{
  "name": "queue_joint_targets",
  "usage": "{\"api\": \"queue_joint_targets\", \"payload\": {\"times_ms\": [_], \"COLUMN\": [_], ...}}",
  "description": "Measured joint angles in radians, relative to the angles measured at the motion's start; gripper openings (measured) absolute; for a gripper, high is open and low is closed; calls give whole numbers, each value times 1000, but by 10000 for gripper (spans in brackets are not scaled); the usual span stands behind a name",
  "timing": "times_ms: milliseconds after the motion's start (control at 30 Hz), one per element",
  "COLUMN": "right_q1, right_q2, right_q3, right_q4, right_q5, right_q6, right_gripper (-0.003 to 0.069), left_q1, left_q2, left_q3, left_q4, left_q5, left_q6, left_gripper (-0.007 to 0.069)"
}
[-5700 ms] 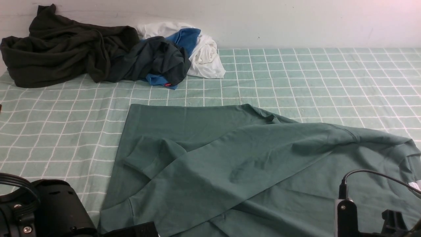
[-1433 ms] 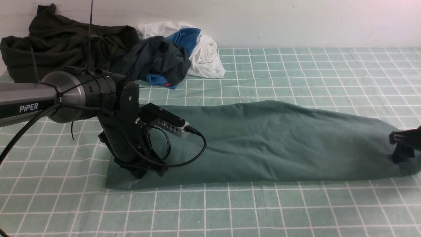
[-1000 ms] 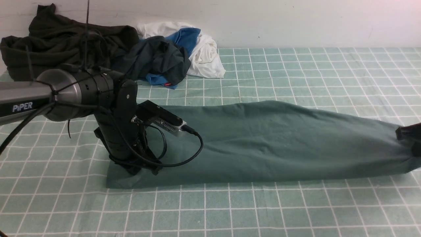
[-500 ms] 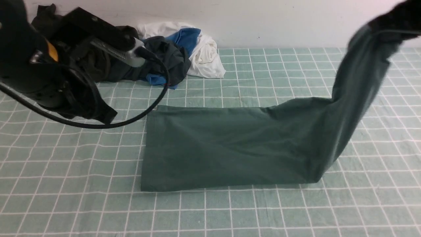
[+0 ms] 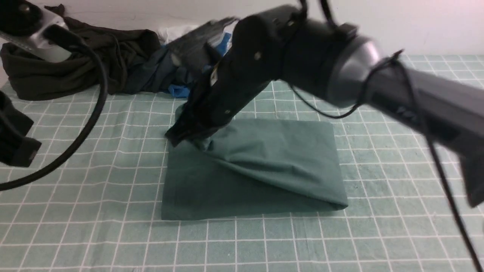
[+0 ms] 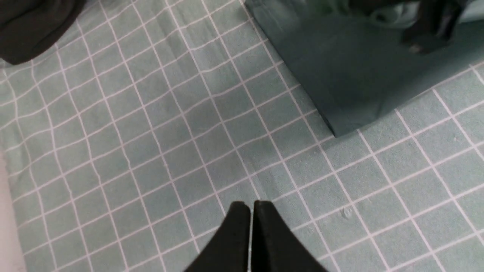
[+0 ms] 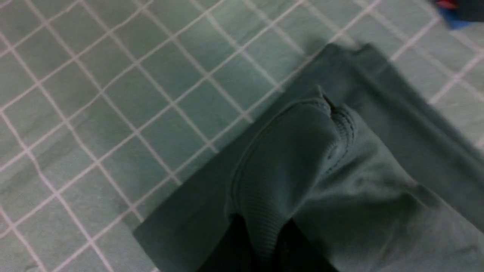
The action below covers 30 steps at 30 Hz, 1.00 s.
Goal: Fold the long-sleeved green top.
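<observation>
The green long-sleeved top [image 5: 264,162] lies folded into a rectangle in the middle of the checked cloth. My right arm reaches across it from the right. My right gripper [image 5: 181,136] is well above the top's far left corner. The right wrist view shows that gripper [image 7: 261,230] shut on a ribbed edge [image 7: 264,204] of the top [image 7: 378,189]. My left gripper [image 6: 250,207] is shut on nothing and hangs over bare checked cloth, apart from the top's near left corner [image 6: 340,83]. The left arm [image 5: 15,147] shows at the left edge of the front view.
A very dark olive-black garment [image 5: 75,64] is heaped at the back left against the wall. Beside it lies a dark navy-grey garment [image 5: 166,71] with blue and white cloth. The green checked tablecloth [image 5: 378,151] covers the whole table.
My right gripper has swung the top's right end up and over to the left, onto the left half. My left arm has let go and drawn back to the left.
</observation>
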Motion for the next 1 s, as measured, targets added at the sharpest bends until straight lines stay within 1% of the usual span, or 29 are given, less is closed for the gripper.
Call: {"api": "queue_joint_targets", "payload": {"times_ms": [67,133,200,233,267,300,367,400,433,467,500,533,667,700,800,867,900,933,1000], "right_q1": [21,26,26,26,26,26,26,26,26,26,26,23,0,-18,-52,-65,-66,-67,-64], "right_q2": [62,96,111,112,112,105,98,78,75,45,33,4,-21,-24,-7,27,31,81,146], "right_q3": [-28,-49,-76,-92,-95,-136,-162,-211,-211,-236,-242,-249,-255,-242,-175,-117,-111,-64,-36], "right_q4": [0,7,25,29,29,33,32,8,8,-30,-54,-98,-152,-159,-131,-89,-84,-47,-8], "right_q5": [-4,-2,8,19,22,57,87,159,159,217,242,273,290,291,259,211,206,155,114], "right_q6": [6,7,10,11,11,13,13,8,8,2,2,5,23,31,49,55,55,57,57], "right_gripper": [22,61,127,174,184,287,335,409,415,451,465,476,472,460,428,407,407,393,384], "left_q1": [0,0,0,0,0,0,0,0,0,0,0,0,0,0,0,0,0,0,0], "left_q2": [-41,-69,-96,-107,-109,-128,-141,-174,-183,-222,-242,-296,-420,-493,-616,-681,-687,-730,-765], "left_q3": [35,66,101,118,122,152,174,215,220,258,281,324,411,459,537,576,579,599,611], "left_q4": [2,4,13,18,19,26,30,32,33,38,42,51,72,85,96,97,97,97,97], "left_q5": [10,11,11,10,10,6,-7,-35,-40,-56,-64,-73,-76,-80,-94,-97,-97,-97,-97], "left_q6": [-1,-2,-3,-6,-6,-11,-16,-38,-41,-62,-73,-95,-149,-182,-225,-241,-243,-254,-265], "left_gripper": [-3,-3,-3,-3,-3,-3,-3,-3,-3,-3,-3,-3,-3,-3,-3,-3,-3,-3,-3]}}
